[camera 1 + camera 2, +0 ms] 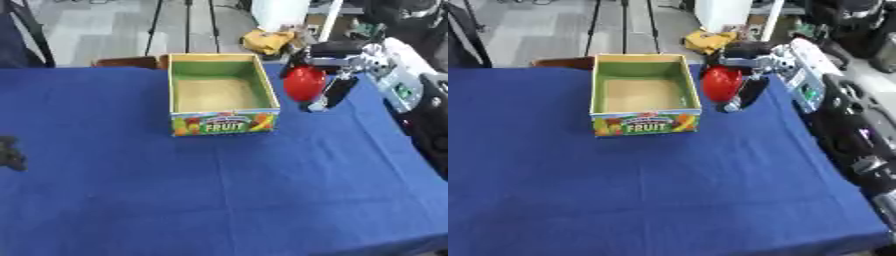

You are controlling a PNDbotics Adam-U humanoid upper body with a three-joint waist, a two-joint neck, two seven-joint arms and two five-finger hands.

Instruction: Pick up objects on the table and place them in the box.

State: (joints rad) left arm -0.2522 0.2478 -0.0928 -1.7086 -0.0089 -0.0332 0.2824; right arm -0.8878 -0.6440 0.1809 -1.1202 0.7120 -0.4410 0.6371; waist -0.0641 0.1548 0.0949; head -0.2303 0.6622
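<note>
blue cloth (219,190); yellow heap (267,41) behind it.

Even bright light, soft overall blur, faint shadows

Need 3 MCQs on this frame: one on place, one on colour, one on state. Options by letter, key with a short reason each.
1. Where is the red object relative to the box?
A. Inside the box
B. Just off the box's right side, in the right hand
C. At the table's near edge

2. What colour is the tablecloth?
A. Blue
B. Green
C. White

3. What is the state of the box?
A. Tipped on its side
B. Closed with a lid
C. Upright, open, nothing visible inside

Key:
1 B: the red object sits beside the box's right wall, with the right hand's fingers around it.
2 A: the cloth is blue across the whole table.
3 C: the box's bare tan floor and green inner walls show from above.

The left hand shows only as a dark shape at the left edge.
</note>
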